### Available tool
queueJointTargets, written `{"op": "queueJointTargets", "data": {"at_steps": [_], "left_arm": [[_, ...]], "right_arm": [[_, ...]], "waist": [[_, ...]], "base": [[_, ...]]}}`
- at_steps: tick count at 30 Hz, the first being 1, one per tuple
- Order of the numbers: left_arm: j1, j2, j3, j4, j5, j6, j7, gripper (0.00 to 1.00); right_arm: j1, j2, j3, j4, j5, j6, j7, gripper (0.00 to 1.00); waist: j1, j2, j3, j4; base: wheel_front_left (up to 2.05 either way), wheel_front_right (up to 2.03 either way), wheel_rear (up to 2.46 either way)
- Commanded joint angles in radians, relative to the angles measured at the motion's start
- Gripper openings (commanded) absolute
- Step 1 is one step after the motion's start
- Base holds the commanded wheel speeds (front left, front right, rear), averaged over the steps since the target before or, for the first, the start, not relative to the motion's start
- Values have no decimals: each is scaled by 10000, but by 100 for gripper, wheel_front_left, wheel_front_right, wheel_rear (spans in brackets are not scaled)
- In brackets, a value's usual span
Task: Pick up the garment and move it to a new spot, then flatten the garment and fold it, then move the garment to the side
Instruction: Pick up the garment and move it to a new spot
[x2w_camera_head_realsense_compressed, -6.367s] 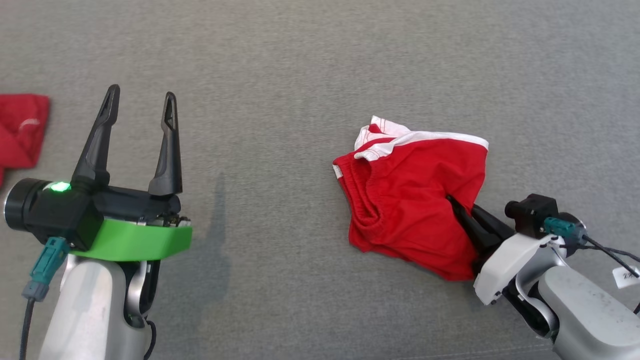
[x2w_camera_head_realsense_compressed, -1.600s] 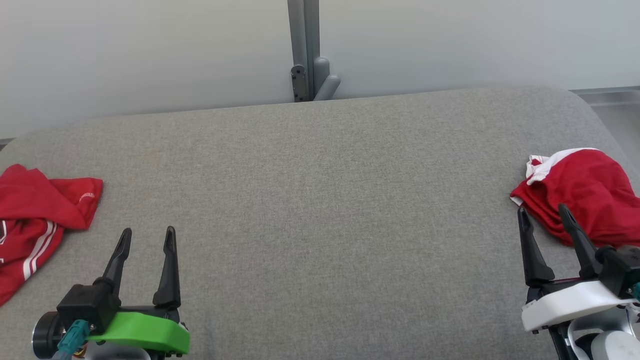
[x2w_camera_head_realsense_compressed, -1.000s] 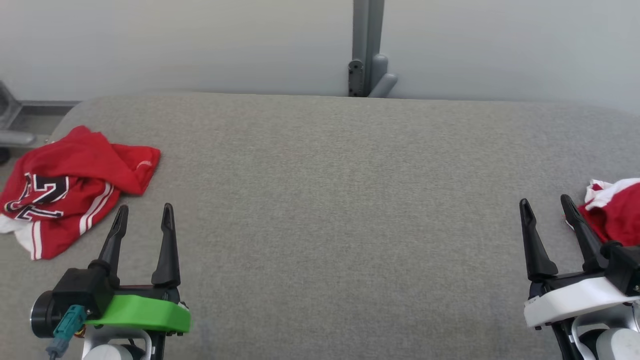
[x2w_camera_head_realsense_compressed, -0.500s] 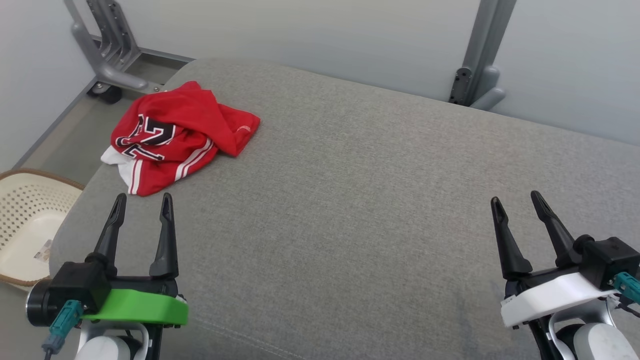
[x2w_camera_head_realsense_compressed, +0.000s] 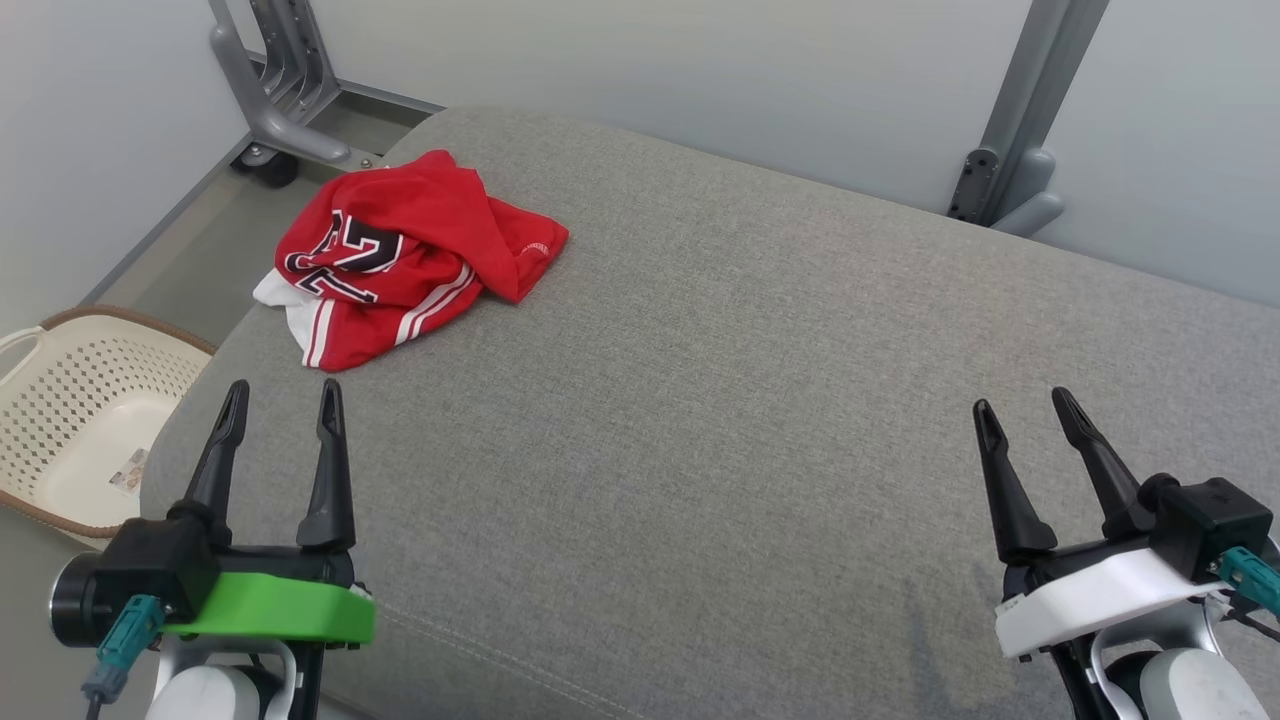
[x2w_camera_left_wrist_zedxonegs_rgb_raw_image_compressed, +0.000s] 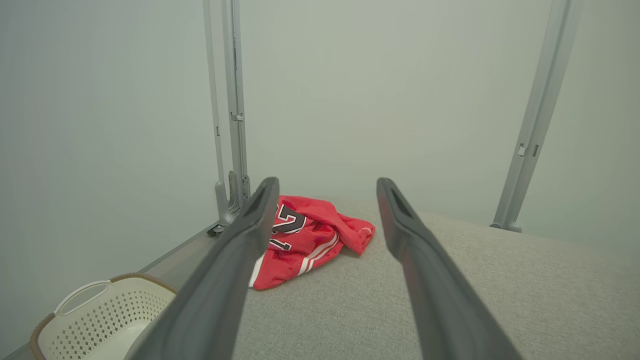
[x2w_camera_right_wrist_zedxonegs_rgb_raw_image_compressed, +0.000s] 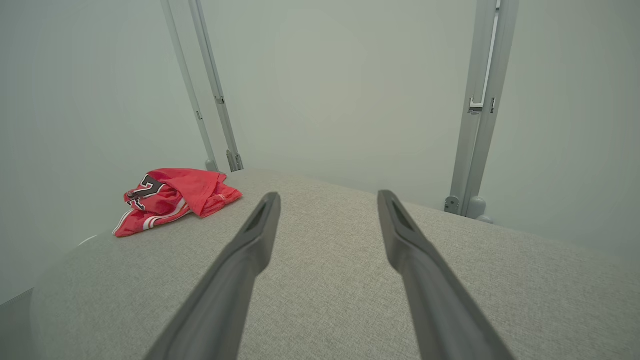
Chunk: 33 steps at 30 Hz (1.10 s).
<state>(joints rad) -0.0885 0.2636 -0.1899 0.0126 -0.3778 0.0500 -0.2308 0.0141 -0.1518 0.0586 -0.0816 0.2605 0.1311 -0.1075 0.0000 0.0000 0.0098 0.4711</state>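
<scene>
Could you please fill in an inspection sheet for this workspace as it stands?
Surface: grey fabric cushion, bare across the middle.
Job's things: red jersey, crumpled at the far left corner, nothing touching it.
Clutter: nothing seen on the cushion.
Grippers: left gripper and right gripper both open, holding nothing, above the near edge.
Cables: teal plug behind the left gripper, another behind the right.
Surroundings: cream basket on the floor to the left; grey metal posts; pale wall.
</scene>
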Motion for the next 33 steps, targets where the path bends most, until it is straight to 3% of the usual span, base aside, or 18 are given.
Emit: {"op": "queueJointTargets", "data": {"at_steps": [1, 9, 18, 24, 33], "left_arm": [[-151, 14, 10, -3, -59, 19, -71, 100], [-774, -237, 109, -114, -158, 6, -191, 100], [-3333, -307, 702, 849, -305, -309, -303, 100], [-5264, -90, 829, 3581, -667, -920, -150, 100], [-7179, 371, 841, 7875, -1341, -1578, 479, 100]], "right_arm": [[-90, -36, -11, 8, 32, -7, -30, 100], [-483, -185, 164, -336, -69, -7, 195, 100], [-1749, -657, 583, -1176, -206, -7, 678, 100], [-2609, -704, 788, -1291, -192, -7, 505, 100], [-3046, -662, 920, -1132, -208, -7, 249, 100]], "waist": [[0, 0, 27, -11], [0, 0, 679, -400], [0, 0, 3061, -1773], [0, 0, 4495, -2782], [0, 0, 5482, -3552]], "base": [[0, 0, 0], [0, 0, 0], [0, 0, 0], [0, 0, 0], [0, 0, 0]]}}
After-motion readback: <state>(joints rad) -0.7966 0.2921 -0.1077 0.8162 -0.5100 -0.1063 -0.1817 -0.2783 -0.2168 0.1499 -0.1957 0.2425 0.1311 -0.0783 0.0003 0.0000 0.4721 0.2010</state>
